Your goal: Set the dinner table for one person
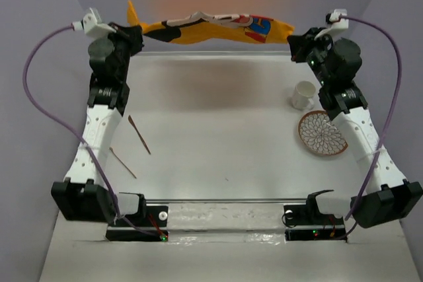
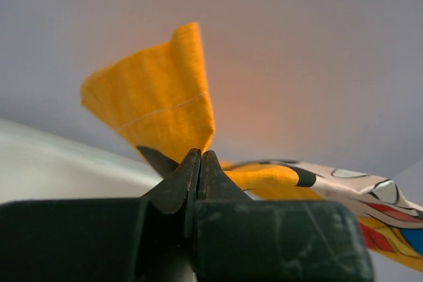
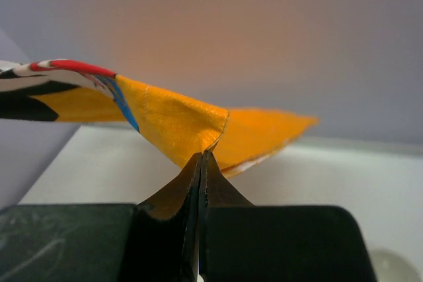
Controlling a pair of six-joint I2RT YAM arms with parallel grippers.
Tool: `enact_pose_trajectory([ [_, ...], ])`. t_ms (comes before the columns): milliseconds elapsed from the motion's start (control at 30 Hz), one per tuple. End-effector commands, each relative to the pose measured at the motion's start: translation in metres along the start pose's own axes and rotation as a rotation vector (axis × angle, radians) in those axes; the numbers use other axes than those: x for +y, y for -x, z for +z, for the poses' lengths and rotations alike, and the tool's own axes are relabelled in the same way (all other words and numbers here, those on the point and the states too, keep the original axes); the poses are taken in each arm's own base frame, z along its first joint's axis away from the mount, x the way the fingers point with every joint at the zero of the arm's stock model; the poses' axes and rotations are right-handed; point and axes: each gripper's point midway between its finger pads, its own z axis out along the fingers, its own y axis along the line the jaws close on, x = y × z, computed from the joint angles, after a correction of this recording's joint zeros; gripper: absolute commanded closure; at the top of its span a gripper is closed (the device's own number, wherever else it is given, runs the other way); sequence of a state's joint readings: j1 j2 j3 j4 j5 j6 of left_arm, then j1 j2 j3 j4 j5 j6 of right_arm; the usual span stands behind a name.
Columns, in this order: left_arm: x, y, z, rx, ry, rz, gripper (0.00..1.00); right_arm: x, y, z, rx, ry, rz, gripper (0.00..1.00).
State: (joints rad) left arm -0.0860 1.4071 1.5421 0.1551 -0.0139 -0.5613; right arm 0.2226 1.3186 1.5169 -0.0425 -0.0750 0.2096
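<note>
The white worktop (image 1: pixel 218 117) fills the middle of the top view. It lies below both pincers and toward the bottom of the frame from them, with open surface between the two arms. Your next move turns on that relation. The orange Mickey Mouse cloth mat (image 1: pixel 205 30) hangs in the air along the worktop's far edge at the top of the frame. Its long axis runs left to right, and it sags and bunches in the middle rather than lying flat. To lay it down, you most likely need to bring both ends toward the bottom of the frame and lower them together.

Both arms reach far forward, stretched up each side of the worktop, with their wrists high at the upper corners. Neither arm is nearer the mat, since each holds one end.

The left pincer (image 2: pixel 200 156) is pressed together on the mat's left corner, and a flap of orange cloth stands up above its tips. The right pincer (image 3: pixel 201 156) is likewise clamped on the right corner, where the fabric folds over its tips.

The patterned round plate (image 1: pixel 322 133) sits at the right of the worktop, just beside the right arm. The white cup (image 1: pixel 303 95) stands upright near it, toward the top of the frame. Two thin brown sticks, probably chopsticks (image 1: pixel 139 135), lie apart at the left, near the left arm.
</note>
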Motion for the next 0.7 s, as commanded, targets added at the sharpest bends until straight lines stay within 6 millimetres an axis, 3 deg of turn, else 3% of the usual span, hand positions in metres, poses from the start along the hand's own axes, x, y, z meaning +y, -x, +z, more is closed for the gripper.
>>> enact_pose_trajectory([
  [0,0.049,-0.078,-0.046,0.041,-0.005,-0.134,0.88,-0.010,-0.096,-0.013,0.124,0.013,0.111,1.00],
  [33,0.045,-0.078,-0.062,0.022,-0.036,-0.196,0.81,-0.018,-0.146,-0.023,0.222,0.000,0.136,1.00],
  [67,0.053,-0.092,-0.071,0.037,-0.037,-0.219,0.79,-0.020,-0.164,-0.028,0.250,-0.004,0.154,1.00],
  [100,0.084,-0.136,-0.089,0.110,0.022,-0.238,0.78,-0.021,-0.182,-0.034,0.284,0.001,0.168,1.00],
  [133,0.087,-0.139,-0.100,0.090,0.006,-0.258,0.76,-0.027,-0.216,-0.047,0.350,-0.019,0.192,1.00],
  [167,0.096,-0.152,-0.110,0.105,0.020,-0.273,0.76,-0.031,-0.229,-0.053,0.371,-0.040,0.200,1.00],
  [200,0.121,-0.185,-0.127,0.158,0.081,-0.285,0.76,-0.037,-0.239,-0.059,0.386,-0.072,0.210,1.00],
  [267,0.138,-0.205,-0.143,0.180,0.111,-0.301,0.76,-0.044,-0.266,-0.075,0.443,-0.106,0.227,1.00],
  [300,0.154,-0.226,-0.158,0.209,0.148,-0.315,0.76,-0.046,-0.275,-0.082,0.468,-0.130,0.252,1.00],
  [400,0.174,-0.258,-0.187,0.269,0.190,-0.348,0.81,-0.052,-0.306,-0.105,0.556,-0.179,0.285,1.00],
  [533,0.182,-0.273,-0.214,0.295,0.185,-0.356,0.84,-0.061,-0.340,-0.136,0.646,-0.256,0.325,1.00],
  [600,0.184,-0.282,-0.229,0.324,0.183,-0.361,0.87,-0.067,-0.348,-0.153,0.663,-0.308,0.337,1.00],
  [667,0.181,-0.279,-0.238,0.319,0.165,-0.361,0.89,-0.074,-0.346,-0.160,0.643,-0.351,0.322,1.00],
])
